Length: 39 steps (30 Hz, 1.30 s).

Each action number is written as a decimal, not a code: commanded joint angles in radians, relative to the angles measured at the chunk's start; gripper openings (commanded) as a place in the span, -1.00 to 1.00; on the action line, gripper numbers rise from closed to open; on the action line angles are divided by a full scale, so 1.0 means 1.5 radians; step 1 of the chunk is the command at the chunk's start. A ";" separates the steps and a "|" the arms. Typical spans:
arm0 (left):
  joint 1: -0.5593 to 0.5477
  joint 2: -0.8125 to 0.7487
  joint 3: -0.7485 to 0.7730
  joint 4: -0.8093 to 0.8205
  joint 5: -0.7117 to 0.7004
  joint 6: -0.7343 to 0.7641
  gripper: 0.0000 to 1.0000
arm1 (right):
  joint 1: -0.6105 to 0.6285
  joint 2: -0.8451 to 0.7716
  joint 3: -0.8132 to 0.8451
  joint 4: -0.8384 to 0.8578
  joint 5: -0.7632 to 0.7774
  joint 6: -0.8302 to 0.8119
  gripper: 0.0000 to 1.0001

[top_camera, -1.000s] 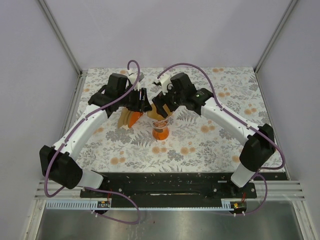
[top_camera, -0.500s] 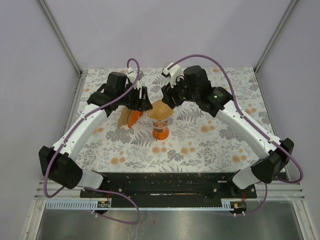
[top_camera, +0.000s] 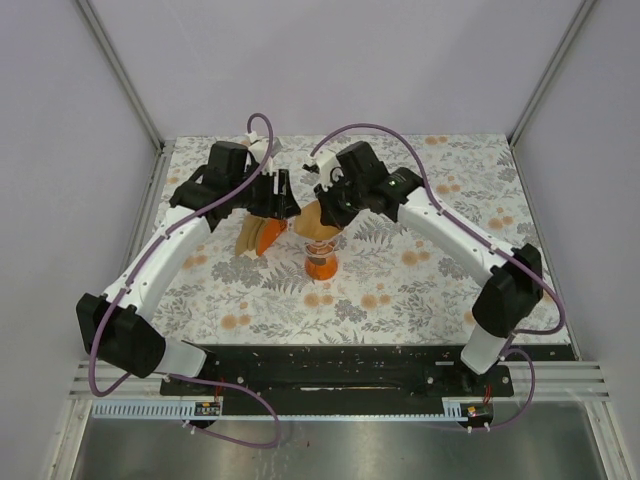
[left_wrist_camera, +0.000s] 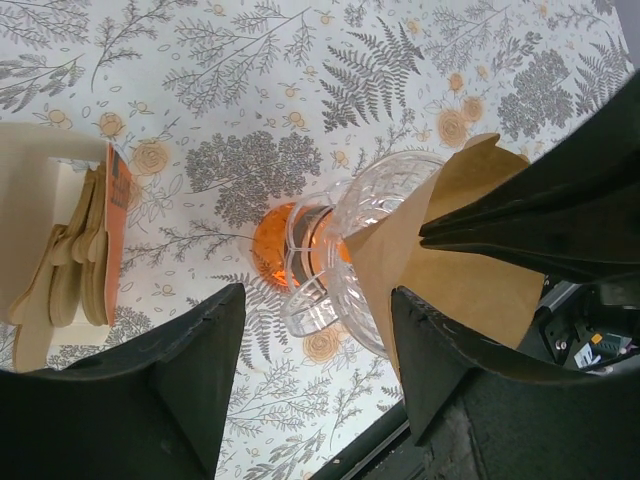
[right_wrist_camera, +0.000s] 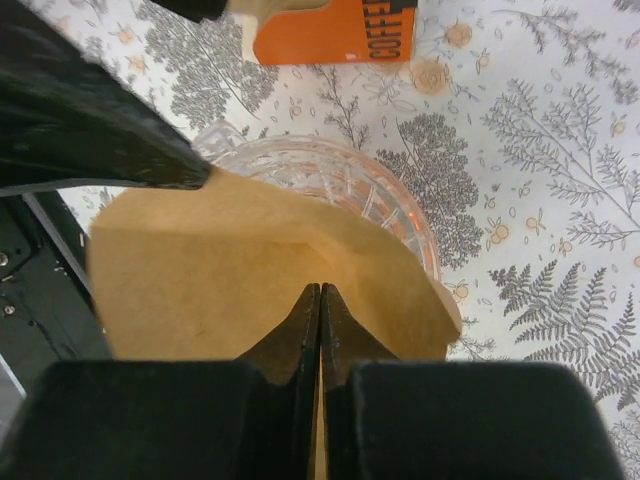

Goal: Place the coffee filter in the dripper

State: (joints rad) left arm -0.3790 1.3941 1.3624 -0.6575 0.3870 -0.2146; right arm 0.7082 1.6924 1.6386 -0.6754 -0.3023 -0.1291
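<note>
The clear ribbed dripper (top_camera: 320, 250) stands upright on its orange base mid-table. The light-brown coffee filter (top_camera: 318, 222) sits spread in its mouth, one side rising well above the rim. My right gripper (top_camera: 322, 205) is shut, and in the right wrist view its joined tips (right_wrist_camera: 320, 288) point down into the filter (right_wrist_camera: 200, 270), with the dripper's rim (right_wrist_camera: 340, 175) showing beyond. My left gripper (top_camera: 283, 205) hangs open just left of the dripper. In the left wrist view its gap (left_wrist_camera: 318, 292) frames the dripper (left_wrist_camera: 370, 200), and the filter (left_wrist_camera: 450, 270) lies by its right finger.
A thick bundle of brown filters in an orange holder (top_camera: 258, 238) lies just left of the dripper, under the left arm; it also shows in the left wrist view (left_wrist_camera: 100, 240) and the right wrist view (right_wrist_camera: 335, 30). Both arms crowd over the table's middle.
My right gripper drew back open off the filter, shut, and came back down with joined tips into the filter. The left gripper shifted slightly up and left, staying open.
</note>
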 commanded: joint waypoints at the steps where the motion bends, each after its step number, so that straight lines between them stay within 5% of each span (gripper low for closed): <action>1: 0.009 -0.006 0.027 0.017 0.003 -0.003 0.29 | 0.022 0.051 0.077 -0.074 0.049 -0.001 -1.00; 23: 0.009 0.026 0.004 0.029 0.030 -0.029 0.03 | 0.074 0.201 0.208 -0.229 0.153 0.028 -1.00; 39: 0.005 0.038 -0.015 0.043 0.066 -0.058 -0.03 | 0.084 0.234 0.244 -0.236 0.148 0.032 -1.00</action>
State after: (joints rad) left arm -0.3649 1.4433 1.3308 -0.6559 0.4408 -0.2752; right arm 0.8089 2.0319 1.9636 -1.0195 -0.0856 -0.0814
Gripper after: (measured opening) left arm 0.489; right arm 0.018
